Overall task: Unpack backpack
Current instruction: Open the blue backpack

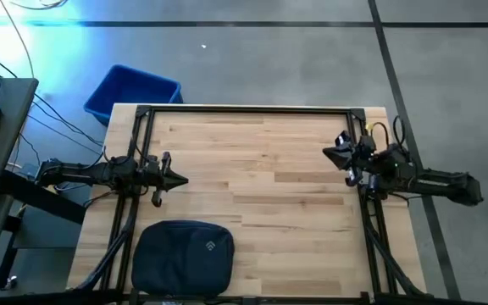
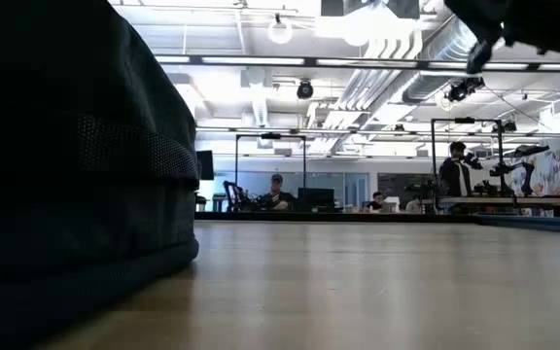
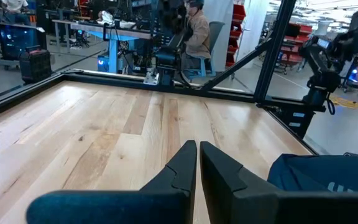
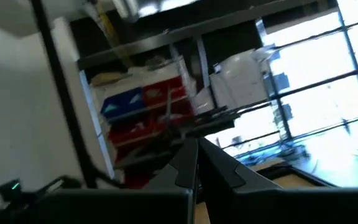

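The left gripper (image 1: 180, 180), a dark two-finger claw, hangs over the left side of the pale wooden plank table (image 1: 295, 212) with its fingers pressed together on nothing; its own wrist view shows the two dark fingers (image 3: 182, 163) meeting at their tips above bare wood. Just nearer the front edge, apart from that gripper, lies the dark navy soft fabric backpack (image 1: 182, 256), flat on the tabletop at the front left, zipped shut, its small white logo (image 1: 211, 246) facing up. From table height its rounded side (image 2: 76, 165) fills the left of the picture. The right gripper (image 1: 329, 153) is held over the right edge of the table, tilted up toward the room, fingers likewise closed and empty (image 4: 194, 165). Off the table's far left corner a bright blue rigid plastic bin (image 1: 132, 91) stands on the grey floor
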`<state>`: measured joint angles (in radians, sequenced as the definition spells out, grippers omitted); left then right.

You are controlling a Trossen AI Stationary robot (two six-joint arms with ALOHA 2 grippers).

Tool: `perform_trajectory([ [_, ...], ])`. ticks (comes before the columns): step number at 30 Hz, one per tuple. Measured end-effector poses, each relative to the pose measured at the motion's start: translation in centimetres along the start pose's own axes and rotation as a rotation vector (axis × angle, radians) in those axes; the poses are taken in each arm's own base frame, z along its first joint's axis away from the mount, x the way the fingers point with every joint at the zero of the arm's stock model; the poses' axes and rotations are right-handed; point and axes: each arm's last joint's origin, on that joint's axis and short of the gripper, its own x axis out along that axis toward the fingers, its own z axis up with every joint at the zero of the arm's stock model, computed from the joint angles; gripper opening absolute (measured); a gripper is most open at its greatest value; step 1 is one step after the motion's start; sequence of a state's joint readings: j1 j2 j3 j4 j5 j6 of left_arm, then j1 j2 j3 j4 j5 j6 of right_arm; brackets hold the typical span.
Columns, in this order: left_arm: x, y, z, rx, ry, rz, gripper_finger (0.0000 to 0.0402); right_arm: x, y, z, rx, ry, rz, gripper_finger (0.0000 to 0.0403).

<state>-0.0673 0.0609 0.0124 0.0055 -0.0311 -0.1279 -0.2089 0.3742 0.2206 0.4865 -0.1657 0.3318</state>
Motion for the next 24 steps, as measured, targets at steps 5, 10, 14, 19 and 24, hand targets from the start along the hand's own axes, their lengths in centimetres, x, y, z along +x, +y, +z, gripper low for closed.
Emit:
perform_trajectory([
  [5,0.0,0.0,0.0,-0.028,0.000,0.000,0.0002,3.5,0.5,2.2,-0.008,0.073,0.089,0.0000],
  [10,0.0,0.0,0.0,-0.053,0.000,0.000,0.0002,7.2,0.7,2.4,-0.025,0.158,0.130,0.0000],
  [14,0.0,0.0,0.0,-0.053,0.000,0.000,0.0002,10.2,1.7,2.0,-0.081,0.207,0.189,0.0000],
  [19,0.0,0.0,0.0,-0.053,0.000,0.000,0.0002,14.8,3.9,-0.4,-0.276,0.277,0.322,0.0000],
  [24,0.0,0.0,0.0,-0.053,0.000,0.000,0.0002,18.7,5.9,-3.0,-0.483,0.444,0.441,0.0000],
])
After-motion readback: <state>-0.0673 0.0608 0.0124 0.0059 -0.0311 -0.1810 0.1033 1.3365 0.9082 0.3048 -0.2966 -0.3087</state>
